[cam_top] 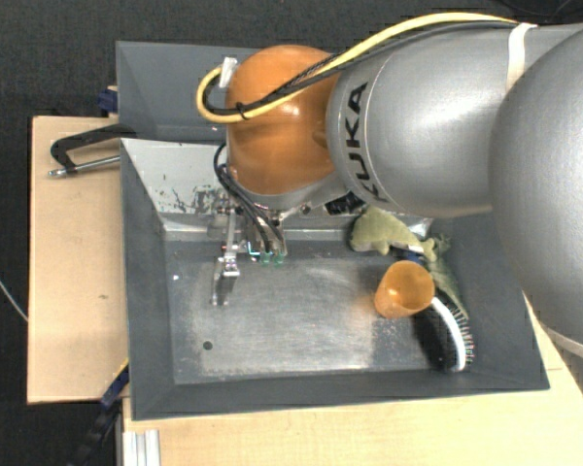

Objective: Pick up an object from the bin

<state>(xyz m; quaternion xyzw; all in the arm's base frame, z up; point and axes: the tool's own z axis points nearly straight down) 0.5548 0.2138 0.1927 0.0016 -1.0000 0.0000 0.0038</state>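
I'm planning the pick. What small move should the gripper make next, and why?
Probably a short shift toward the view's right, toward the orange cup: the gripper hangs over bare bin floor at the back left, while the cup, a black brush and a pale green thing lie together by the right side.

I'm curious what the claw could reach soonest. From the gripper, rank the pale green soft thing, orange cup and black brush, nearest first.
From the gripper, at the back left of the bin:
1. Pale green soft thing, at the back wall, to the right.
2. Orange cup, right of the middle.
3. Black brush, front right corner.
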